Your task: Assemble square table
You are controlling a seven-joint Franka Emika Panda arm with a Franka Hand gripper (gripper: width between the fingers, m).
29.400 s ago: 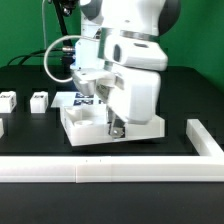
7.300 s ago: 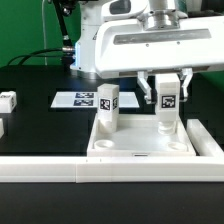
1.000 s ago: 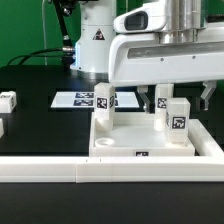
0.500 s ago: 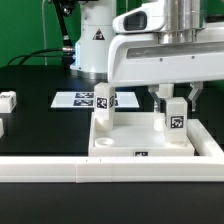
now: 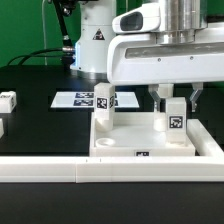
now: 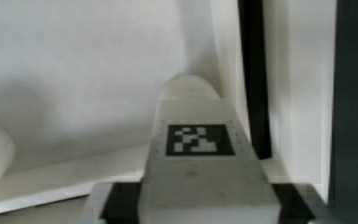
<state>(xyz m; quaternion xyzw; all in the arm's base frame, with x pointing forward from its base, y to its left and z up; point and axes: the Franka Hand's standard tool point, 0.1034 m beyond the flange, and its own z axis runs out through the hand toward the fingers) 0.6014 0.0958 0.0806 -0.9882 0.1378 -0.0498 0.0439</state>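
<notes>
the claw point(image 5: 176, 99) is squeezing a white leg point(image 5: 176, 122) from both sides. this leg is standing up in the square top point(image 5: 133, 136) on the black desk point(image 5: 40, 125), on the exterior view's right.

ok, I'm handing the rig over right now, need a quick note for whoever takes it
Gripper: shut on the second leg, fingers against both its sides; the wrist view shows no gap.
Table top: just behind the border rail.
Done: first leg stands upright on the top toward the exterior view's left, second leg upright toward its right. How tight either sits cannot be told.
Left: loose leg lies at the exterior view's left; a white block cut by the frame edge may be another. A third leg stands in the back right corner; the front left corner has no leg yet.
</notes>
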